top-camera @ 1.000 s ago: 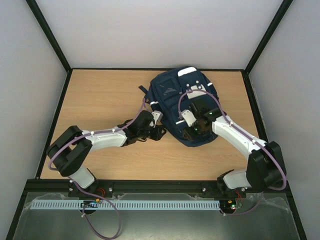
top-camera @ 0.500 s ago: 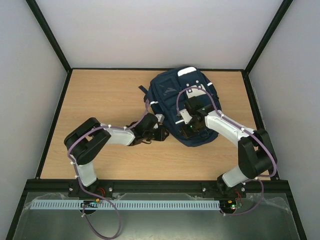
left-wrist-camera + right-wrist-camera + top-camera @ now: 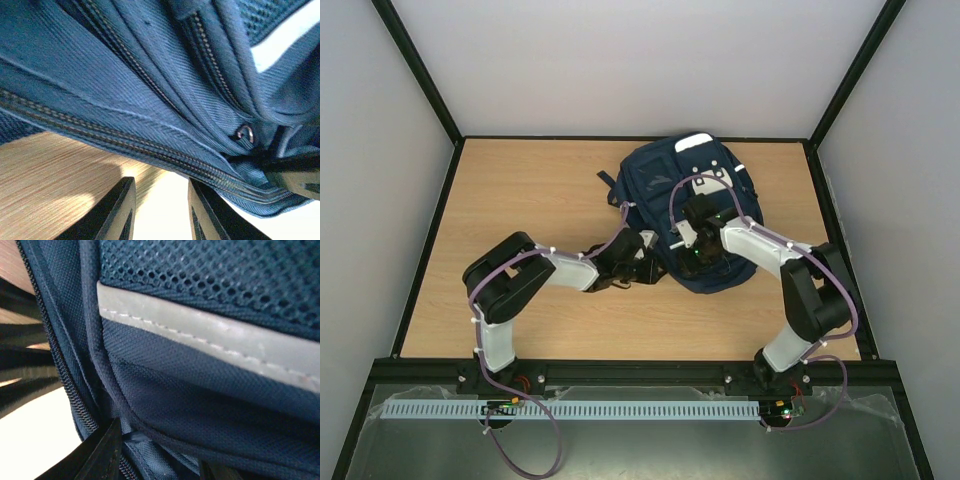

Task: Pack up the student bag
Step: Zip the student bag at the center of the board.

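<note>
Looking down, we find the student bag (image 3: 665,185) at the table's (image 3: 520,200) 1 o'clock, left gripper (image 3: 160,182) parted and empty at its 8 o'clock edge, right gripper (image 3: 160,450) straddling fabric, grip unclear.

Overhead view: light was bright, even and diffuse. Only faint soft shadows lay under the arms (image 3: 565,268) on the table (image 3: 520,190). Frame was sharp throughout.

Left wrist view: bag (image 3: 150,90) weave was crisp mid-frame. Bottom centre and lower right corner were blown out white. A soft shadow lay on the wood at lower left.

Right wrist view: very close. Mesh (image 3: 225,270) was slightly soft along the top edge, the left edge blurred into dark bands, and the lower left corner was burnt out.
</note>
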Controlling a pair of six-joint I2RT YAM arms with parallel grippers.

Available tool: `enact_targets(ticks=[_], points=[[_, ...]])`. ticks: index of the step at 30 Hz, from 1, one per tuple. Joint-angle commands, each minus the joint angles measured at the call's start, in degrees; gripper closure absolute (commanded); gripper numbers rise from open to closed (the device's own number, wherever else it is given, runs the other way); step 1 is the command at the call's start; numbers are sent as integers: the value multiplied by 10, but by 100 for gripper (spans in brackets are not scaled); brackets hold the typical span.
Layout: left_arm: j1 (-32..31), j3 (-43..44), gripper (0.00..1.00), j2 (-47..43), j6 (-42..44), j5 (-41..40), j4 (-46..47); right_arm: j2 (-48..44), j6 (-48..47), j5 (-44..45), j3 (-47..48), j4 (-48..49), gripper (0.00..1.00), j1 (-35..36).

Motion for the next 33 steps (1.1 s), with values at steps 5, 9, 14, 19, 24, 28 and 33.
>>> enact_targets(ticks=[5,9,14,19,24,28,33], points=[[-10,6,70,8,10,13,38,56,14,46,32,40,69,5],[-10,-1,71,4,11,12,36,42,8,48,25,24,76,5],[-10,-9,70,-8,12,2,31,1,-6,53,7,9,82,4],[-10,-13,69,-17,12,-1,31,-6,-14,57,-6,2,79,4],[-10,-15,69,-19,9,-1,32,-4,-15,72,-14,17,64,4],[-11,-16,69,-21,5,-1,31,-15,-22,103,-16,31,66,4],[-11,-15,69,-23,5,-1,30,-28,-28,100,-27,29,83,4]])
